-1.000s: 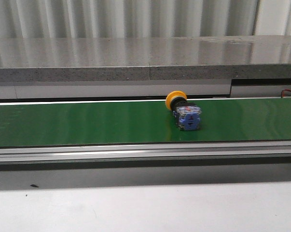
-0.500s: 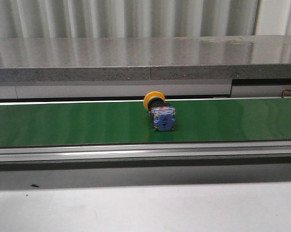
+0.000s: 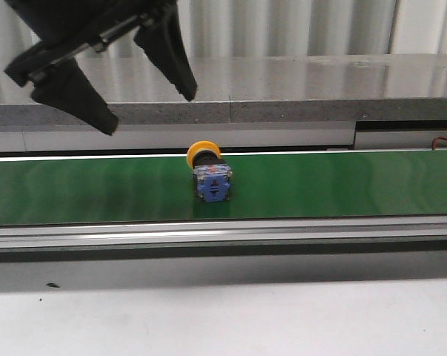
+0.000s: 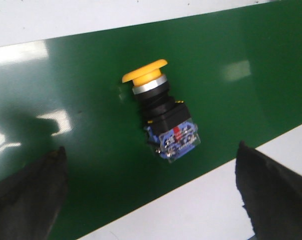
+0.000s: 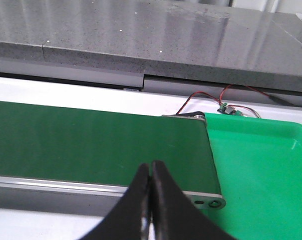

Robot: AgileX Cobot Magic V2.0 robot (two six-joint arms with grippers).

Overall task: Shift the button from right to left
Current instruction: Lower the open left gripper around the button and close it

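Left gripper (image 3: pixel 149 115) hangs above the belt (image 3: pixel 75 189) with its fingers (image 3: pixel 167 48) spread wide and nothing between them, up and to the left of the button (image 3: pixel 210 174) as I see it from the front. On my left wrist feed the button (image 4: pixel 161 117) lies on its side on the green belt (image 4: pixel 90 80), yellow cap toward the far edge and blue block toward me, between the two fingertips (image 4: pixel 271 192) but clear of both. Right gripper (image 5: pixel 151 197) is pressed closed on nothing near the belt's end (image 5: pixel 191 145), beside a green tray (image 5: pixel 261 170).
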